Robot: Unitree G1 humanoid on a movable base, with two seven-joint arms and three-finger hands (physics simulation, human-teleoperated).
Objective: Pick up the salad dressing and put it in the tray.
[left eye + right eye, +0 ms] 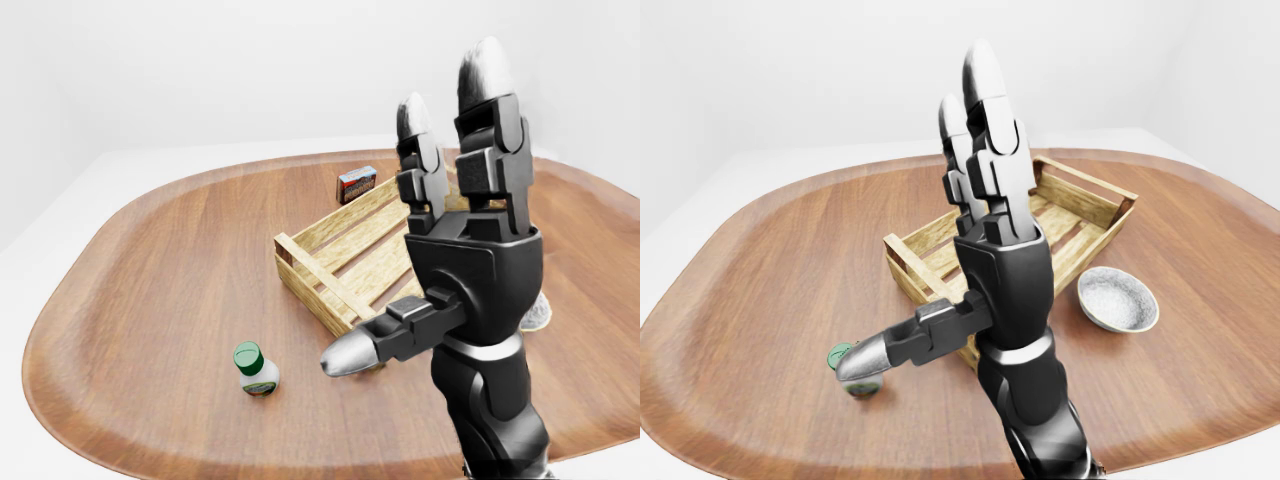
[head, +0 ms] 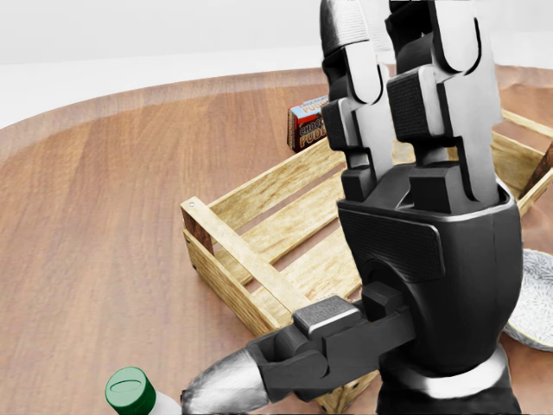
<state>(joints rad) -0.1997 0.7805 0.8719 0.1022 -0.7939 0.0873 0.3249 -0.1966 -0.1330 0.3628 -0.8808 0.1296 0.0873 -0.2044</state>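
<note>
Right hand [image 1: 440, 240] raised, fingers spread wide, empty, blocking most of the head view. Dressing [image 1: 256, 369] upright on table [image 1: 150, 280], left of tray [image 1: 330, 250]. Right-eye view alone shows bowl [image 1: 1118, 299] whole

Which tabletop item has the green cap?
The salad dressing bottle, upright on the table, left of the wooden tray in the left-eye view. The chocolate pudding box and patterned bowl have no cap.

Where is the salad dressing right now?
In the left-eye view the dressing stands upright on the table, lower left of the tray, apart from it and left of the raised hand's thumb.
</note>
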